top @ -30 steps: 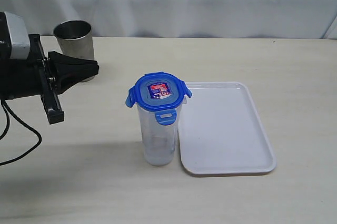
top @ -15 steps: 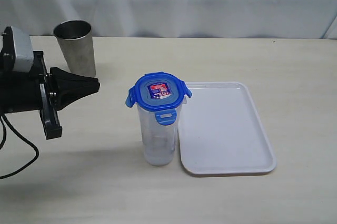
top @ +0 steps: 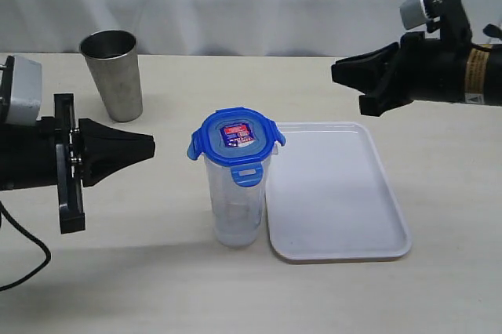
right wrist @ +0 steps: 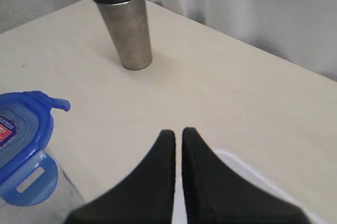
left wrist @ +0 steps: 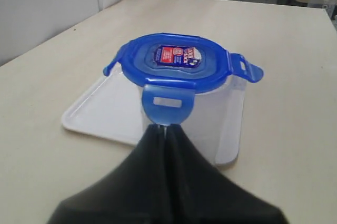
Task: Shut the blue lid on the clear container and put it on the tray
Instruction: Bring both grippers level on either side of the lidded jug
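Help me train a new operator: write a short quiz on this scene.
1. True or false: the clear container stands on the table beside the tray, not on it.
2. The blue lid: A sits atop the container, B lies on the tray, C lies on the table?
3. Fill in: the left hand and right hand are both ___.
Key: 1 true; 2 A; 3 shut.

rt wrist view — blue lid (right wrist: 26, 124) half out of frame
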